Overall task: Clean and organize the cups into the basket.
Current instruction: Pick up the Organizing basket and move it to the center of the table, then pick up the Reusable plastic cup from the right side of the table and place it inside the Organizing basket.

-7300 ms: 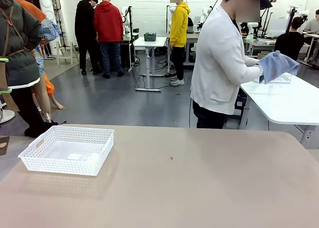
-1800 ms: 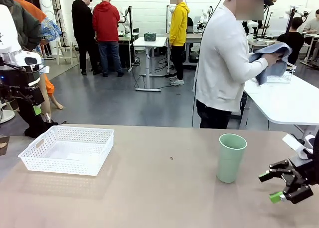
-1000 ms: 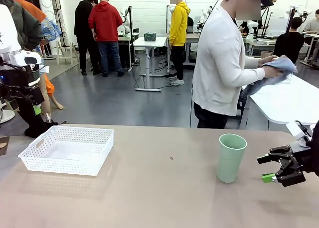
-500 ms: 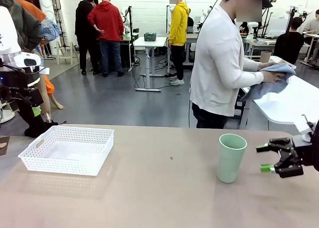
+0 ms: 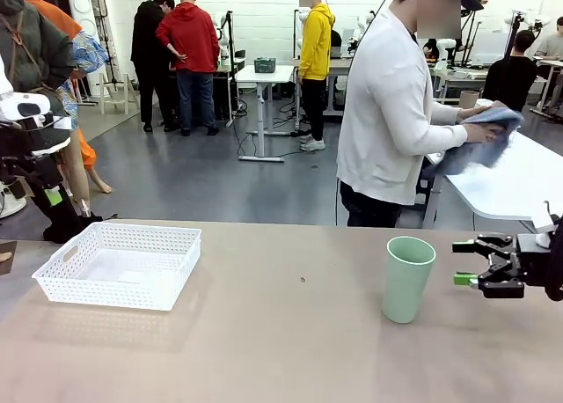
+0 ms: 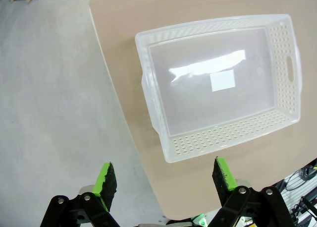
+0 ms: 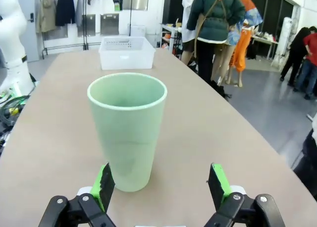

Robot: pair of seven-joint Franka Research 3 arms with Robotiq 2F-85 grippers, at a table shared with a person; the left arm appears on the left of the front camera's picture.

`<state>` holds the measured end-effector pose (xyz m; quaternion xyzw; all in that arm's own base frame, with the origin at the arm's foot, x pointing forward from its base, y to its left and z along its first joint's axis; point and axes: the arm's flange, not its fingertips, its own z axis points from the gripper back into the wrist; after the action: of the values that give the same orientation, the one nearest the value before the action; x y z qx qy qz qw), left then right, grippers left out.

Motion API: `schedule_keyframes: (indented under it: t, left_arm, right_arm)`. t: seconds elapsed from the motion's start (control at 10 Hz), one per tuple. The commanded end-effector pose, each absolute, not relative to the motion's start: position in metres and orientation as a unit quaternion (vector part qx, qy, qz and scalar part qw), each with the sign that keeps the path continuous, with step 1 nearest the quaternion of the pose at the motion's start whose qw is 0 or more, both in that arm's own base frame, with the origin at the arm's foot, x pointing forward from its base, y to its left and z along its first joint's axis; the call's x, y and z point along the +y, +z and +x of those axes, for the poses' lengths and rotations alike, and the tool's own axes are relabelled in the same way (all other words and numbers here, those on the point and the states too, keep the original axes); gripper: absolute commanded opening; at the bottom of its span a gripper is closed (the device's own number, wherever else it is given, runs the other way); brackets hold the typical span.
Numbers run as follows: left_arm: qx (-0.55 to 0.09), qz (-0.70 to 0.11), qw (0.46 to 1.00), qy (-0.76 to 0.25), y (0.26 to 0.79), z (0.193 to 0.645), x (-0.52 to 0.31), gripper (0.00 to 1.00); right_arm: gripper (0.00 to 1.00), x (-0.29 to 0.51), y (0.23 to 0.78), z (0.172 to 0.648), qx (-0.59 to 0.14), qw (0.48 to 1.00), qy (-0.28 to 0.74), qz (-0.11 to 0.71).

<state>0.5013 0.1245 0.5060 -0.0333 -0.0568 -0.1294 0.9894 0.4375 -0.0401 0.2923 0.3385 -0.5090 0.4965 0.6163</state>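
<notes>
The right gripper point(image 5: 461, 262) is seen with its jaws spread wide, held level above the counter point(image 5: 290, 350) and pointed at the mint green cup point(image 5: 407, 280), and nothing is gripped between the green pads. A clear gap is left between the fingertips and the cup's wall, so no contact is made. The gripper is carried at the height of the cup's upper half, just beside it on the robot's right. In the right wrist view the cup is found upright straight ahead of the open fingers, set a little toward the finger on the picture's left, with the spread of the jaws plainly broader than the cup. Over on the robot's left, the left gripper point(image 6: 164, 173) is also held wide apart with nothing in it, raised high and aimed downward. Below it, the counter's edge and bare floor are seen. The white lattice basket point(image 5: 123, 293) is seen beyond its fingertips, flat on the counter near the left corner, with a small white patch shown on its floor. Cup and basket are kept well apart, about a third of the counter's width lying between them. At the far side, a person point(image 5: 391, 113) in a white top is turned toward another table, and a blue cloth point(image 5: 484, 143) is held in both hands.
</notes>
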Motion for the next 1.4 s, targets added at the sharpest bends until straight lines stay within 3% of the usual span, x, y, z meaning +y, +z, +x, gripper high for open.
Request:
schedule_keyframes:
  t: [0.0,1.3]
  left_arm:
    - [-0.081,-0.066,0.984,-0.147,0.501,0.488,0.126,1.00]
    - [-0.032,-0.076,0.987,-0.140,0.455,0.504,0.125,1.00]
  right_arm:
    - [1.00,-0.030,0.275,0.449,-0.502,0.619,0.499,0.339]
    - [1.00,0.032,0.235,0.465,-0.459,0.589,0.546,0.380]
